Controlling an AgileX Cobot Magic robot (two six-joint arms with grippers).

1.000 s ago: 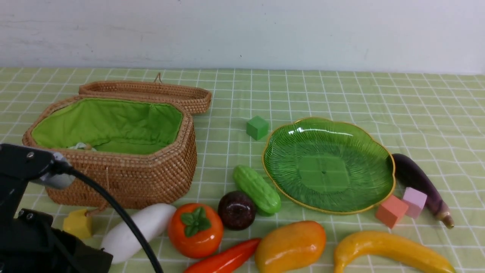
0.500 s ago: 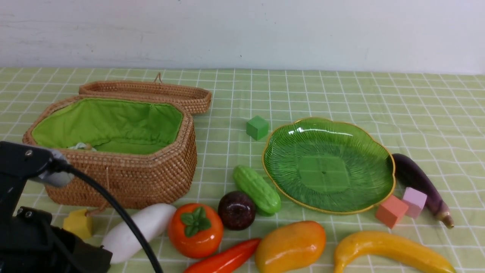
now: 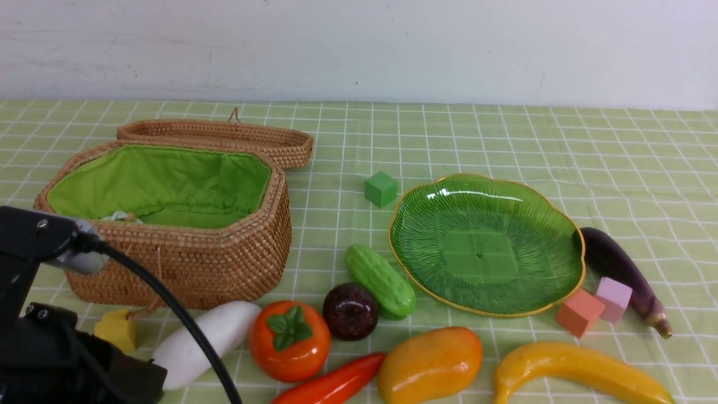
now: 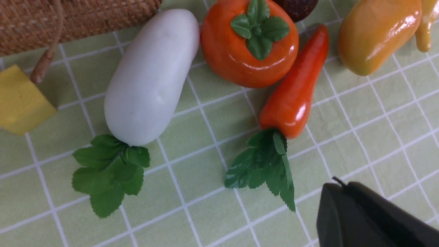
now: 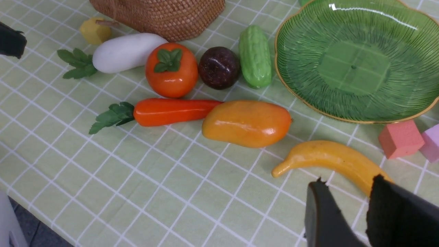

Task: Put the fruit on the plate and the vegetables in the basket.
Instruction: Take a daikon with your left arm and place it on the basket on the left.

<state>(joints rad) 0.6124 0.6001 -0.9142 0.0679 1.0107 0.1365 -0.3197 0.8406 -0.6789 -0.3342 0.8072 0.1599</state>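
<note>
The empty green plate (image 3: 485, 247) sits right of centre, and the open wicker basket (image 3: 168, 264) at the left. In front lie the white radish (image 3: 202, 342), orange fruit (image 3: 289, 339), purple ball (image 3: 350, 311), cucumber (image 3: 380, 280), carrot (image 3: 331, 384), mango (image 3: 430, 365) and banana (image 3: 578, 370). The eggplant (image 3: 620, 269) lies right of the plate. My left gripper (image 4: 337, 185) hangs shut and empty near the carrot's leaves (image 4: 264, 164). Just short of the banana (image 5: 329, 159), my right gripper (image 5: 348, 183) is open, nothing between its fingers.
Small cubes are scattered about: green (image 3: 381, 188) by the plate's back left edge, yellow (image 3: 115, 331) by the basket's front, salmon (image 3: 580, 312) and lilac (image 3: 613, 299) between plate and eggplant. The basket's lid (image 3: 224, 137) lies open behind it. My left arm (image 3: 50, 348) fills the lower left corner.
My left arm has shifted slightly at the lower left. Nothing on the table has moved.
</note>
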